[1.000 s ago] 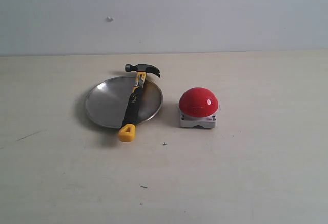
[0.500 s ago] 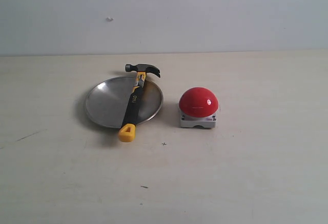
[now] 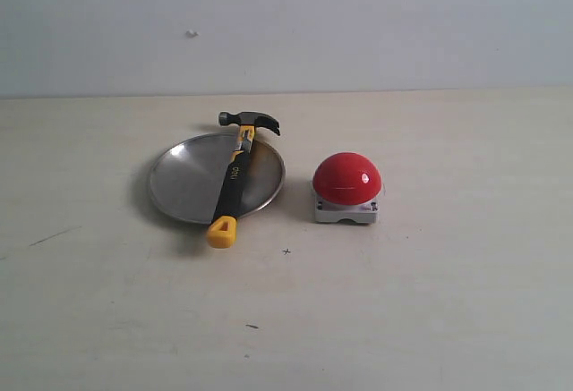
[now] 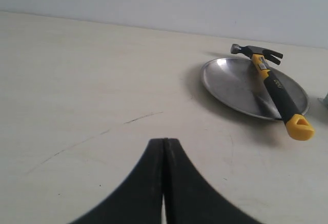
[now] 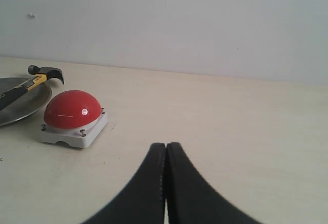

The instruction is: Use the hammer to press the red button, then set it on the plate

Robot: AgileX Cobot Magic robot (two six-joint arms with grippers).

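Hammer lies across the plate, on the plate's right half in the exterior view. Long axis runs far-to-near, w/ the butt end angled a bit toward the left. The head sits at the plate's far rim and the butt sticks out past the near rim, over the table. The head is crosswise to the handle: claw points to the button side of the plate, striking face to the other side.

Looks: dark metal head, yellow neck, black grip w/ small pale lettering (unreadable), yellow butt w/ a hole through it. The plate is round, shallow, brushed silver, thin rim, and casts a shadow on its left.

Red button stands just beside the plate on its right, apart from it. It is a glossy red dome on a square light-grey base w/ corner screws.

L gripper: black fingers pressed together, nothing between them, above bare table well apart from the plate. R gripper: fingers likewise closed and empty, on the far side of the button from the plate. Neither touches anything.
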